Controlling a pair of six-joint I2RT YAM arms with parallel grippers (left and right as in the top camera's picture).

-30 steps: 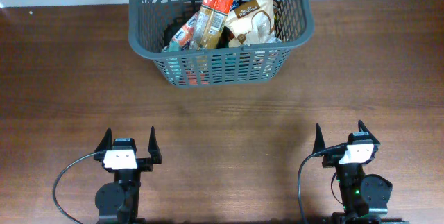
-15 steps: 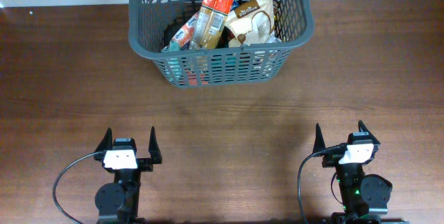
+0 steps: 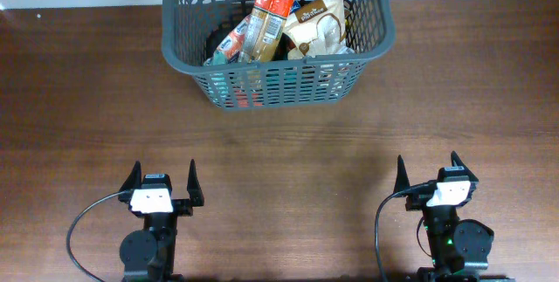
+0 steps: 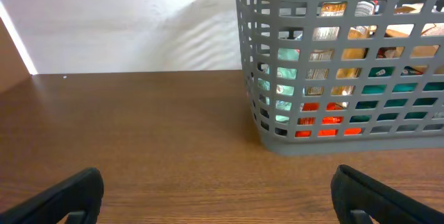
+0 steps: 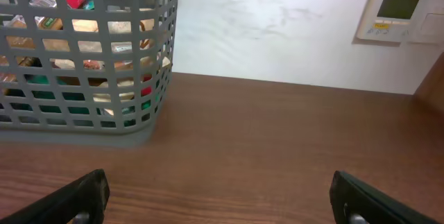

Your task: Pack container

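The container (image 3: pixel 179 51), a dark grey lattice basket, stands at the far middle of the brown table. Several snack packets lie in it, among them an orange packet (image 3: pixel 266 18) and a tan pouch (image 3: pixel 316 24). The container also shows in the left wrist view (image 4: pixel 263 123) at the upper right and in the right wrist view (image 5: pixel 163 64) at the upper left. My left gripper (image 3: pixel 162 180) is open and empty near the front edge, also in its own view (image 4: pixel 222 195). My right gripper (image 3: pixel 428 170) is open and empty at the front right, also in its own view (image 5: pixel 220 197).
A white wall runs behind the table. A wall control panel (image 5: pixel 397 12) hangs at the far right. Bare wood lies between both grippers and the container.
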